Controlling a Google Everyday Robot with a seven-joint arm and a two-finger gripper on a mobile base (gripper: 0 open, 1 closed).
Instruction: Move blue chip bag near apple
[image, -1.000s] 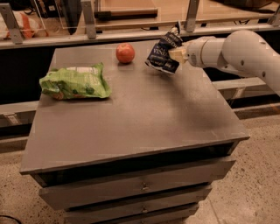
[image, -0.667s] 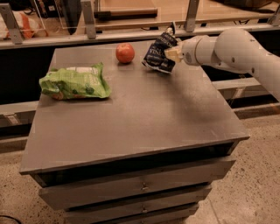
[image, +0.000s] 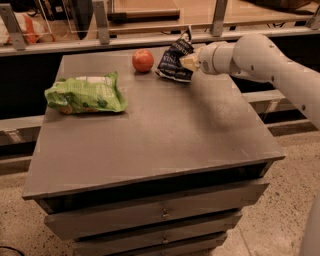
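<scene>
The blue chip bag (image: 173, 62) is dark navy with white lettering, tilted upright at the far side of the table. My gripper (image: 189, 61) is shut on its right edge, with the white arm reaching in from the right. The bag's lower edge sits at or just above the tabletop. The red apple (image: 143, 60) rests on the table just left of the bag, a small gap between them.
A bright green chip bag (image: 85, 94) lies on the left of the grey table (image: 165, 135). The table has drawers in its front (image: 150, 215). A rail with metal posts (image: 102, 22) runs behind the far edge.
My gripper has carried the blue chip bag left, closer to the apple. The apple and the green bag have not moved.
</scene>
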